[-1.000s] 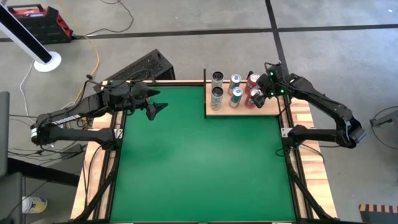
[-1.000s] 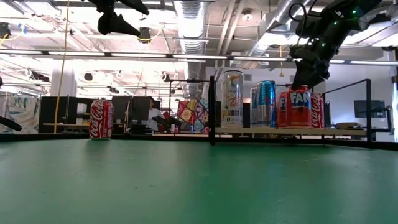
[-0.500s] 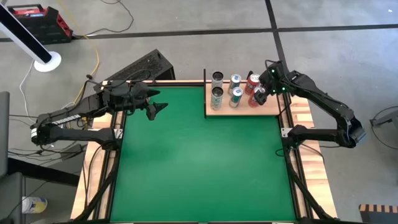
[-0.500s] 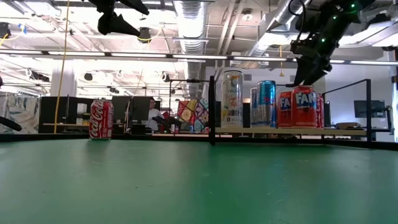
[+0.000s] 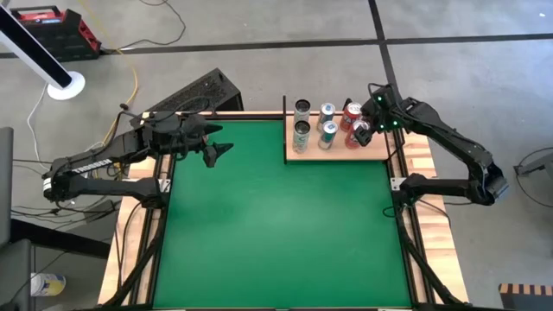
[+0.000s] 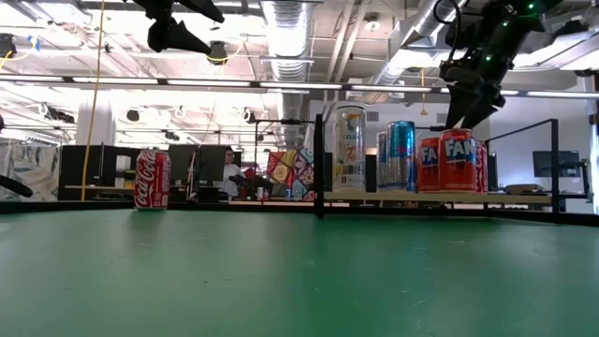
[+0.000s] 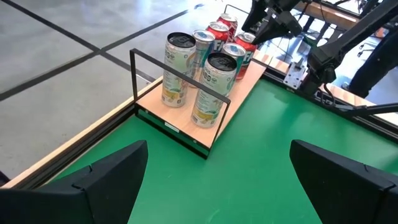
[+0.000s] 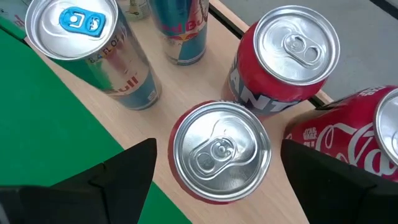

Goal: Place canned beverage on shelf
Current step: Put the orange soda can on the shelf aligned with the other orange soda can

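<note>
Hovering open-fingered, right gripper [image 5: 363, 130] above red Fanta can [image 8: 221, 151] standing on pale wood shelf [image 5: 298, 154]. Low view alone shows Coca-Cola can [image 6: 152, 179] off-shelf. Left gripper [image 5: 218, 145] open, high over green felt [image 5: 276, 233].

7 cans [image 5: 327, 126] stand on the shelf [image 5: 378, 152] at the table's far right corner.

Labels on the cans, read from across the table.
Coca-Cola script runs down the lone red can [image 6: 152, 179]; "FAN" shows white on the red shelf can [image 6: 459, 161]; "Bull" on the blue-silver can [image 8: 99, 53].
</note>
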`<state>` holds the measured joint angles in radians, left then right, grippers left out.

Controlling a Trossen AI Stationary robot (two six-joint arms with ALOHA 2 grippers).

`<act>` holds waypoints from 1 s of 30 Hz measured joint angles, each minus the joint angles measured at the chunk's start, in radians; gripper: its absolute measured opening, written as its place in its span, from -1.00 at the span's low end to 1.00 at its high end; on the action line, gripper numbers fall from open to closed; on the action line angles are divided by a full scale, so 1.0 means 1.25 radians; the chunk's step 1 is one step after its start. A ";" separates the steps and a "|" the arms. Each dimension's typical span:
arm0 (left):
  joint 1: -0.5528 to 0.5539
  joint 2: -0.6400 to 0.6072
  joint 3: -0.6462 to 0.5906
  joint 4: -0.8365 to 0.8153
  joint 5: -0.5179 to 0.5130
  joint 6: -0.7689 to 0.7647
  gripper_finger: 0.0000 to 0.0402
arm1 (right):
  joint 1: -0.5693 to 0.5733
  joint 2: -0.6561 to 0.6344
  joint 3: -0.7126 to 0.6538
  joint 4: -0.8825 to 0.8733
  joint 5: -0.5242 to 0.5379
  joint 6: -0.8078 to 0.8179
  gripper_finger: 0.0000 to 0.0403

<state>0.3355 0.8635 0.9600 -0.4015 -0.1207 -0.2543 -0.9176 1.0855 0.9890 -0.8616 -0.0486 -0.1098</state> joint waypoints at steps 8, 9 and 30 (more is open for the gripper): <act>0.000 0.000 0.000 0.000 0.000 0.006 0.88 | 0.001 0.003 0.000 -0.001 0.000 0.010 0.83; 0.000 0.000 0.000 0.000 0.000 0.006 0.88 | 0.001 0.006 0.000 -0.002 0.000 0.014 0.83; -0.001 0.000 0.000 0.000 0.000 0.018 0.88 | 0.044 0.032 0.001 -0.026 0.001 0.043 0.53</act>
<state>0.3347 0.8639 0.9600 -0.4019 -0.1207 -0.2317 -0.8627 1.1255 0.9901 -0.8936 -0.0475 -0.0564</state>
